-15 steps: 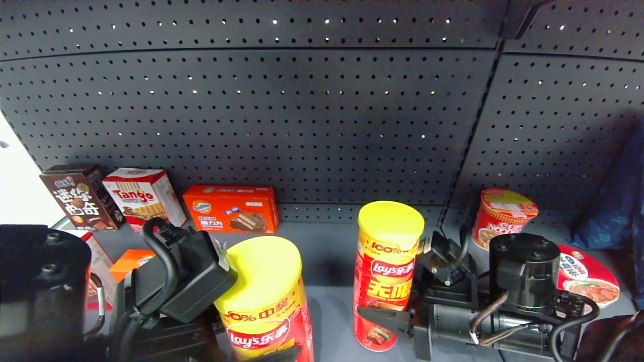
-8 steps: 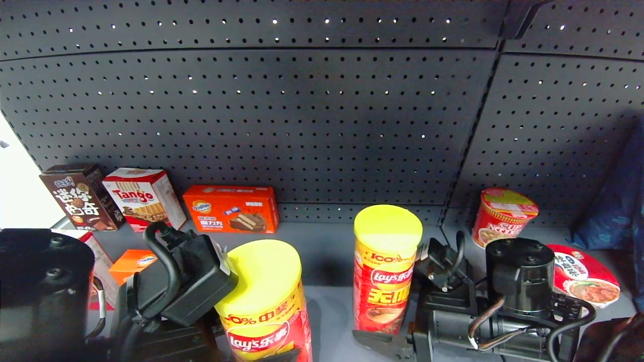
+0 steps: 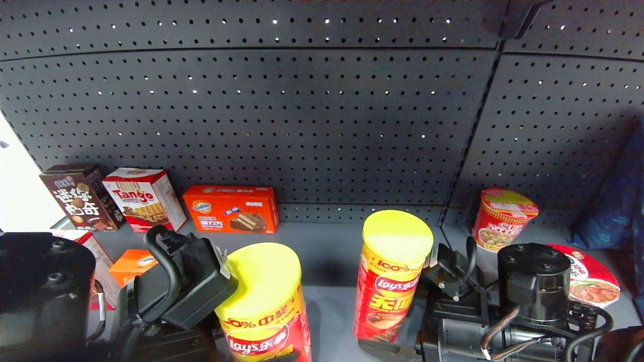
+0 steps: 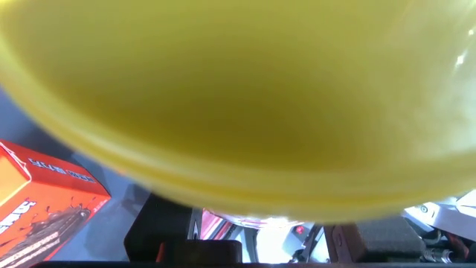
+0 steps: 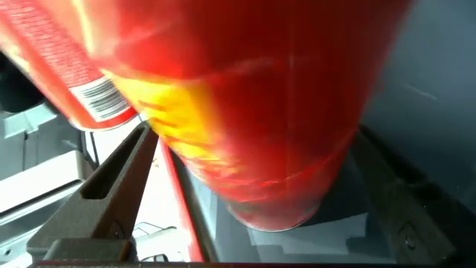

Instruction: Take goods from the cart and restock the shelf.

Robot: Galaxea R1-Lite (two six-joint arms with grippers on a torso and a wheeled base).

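Yellow lids topped both cans in the head view. The left chip can (image 3: 264, 301) stood up close under my left wrist, near the front of the grey shelf (image 3: 327, 246). My left gripper (image 3: 271, 354) was clamped on it low down, at the picture's bottom edge. The right chip can (image 3: 392, 281) was upright. My right gripper (image 3: 390, 339) was open around its lower end, with one dark finger across the front of its base. Along the pegboard (image 3: 302, 125) stood a brown box (image 3: 80, 196), a red-and-white box (image 3: 143, 197) and an orange box (image 3: 230, 208). A noodle cup (image 3: 500, 217) sat at the back right, with a noodle bowl (image 3: 588, 281) near it. In my left wrist view the left chip can's yellow lid (image 4: 238, 97) sat right up against the camera, with an orange-red box (image 4: 44, 205) beyond it. In my right wrist view the right chip can's red body (image 5: 268, 112) sat between my two fingers (image 5: 111, 186), which were open on either side. I could not tell whether its base touched the shelf.
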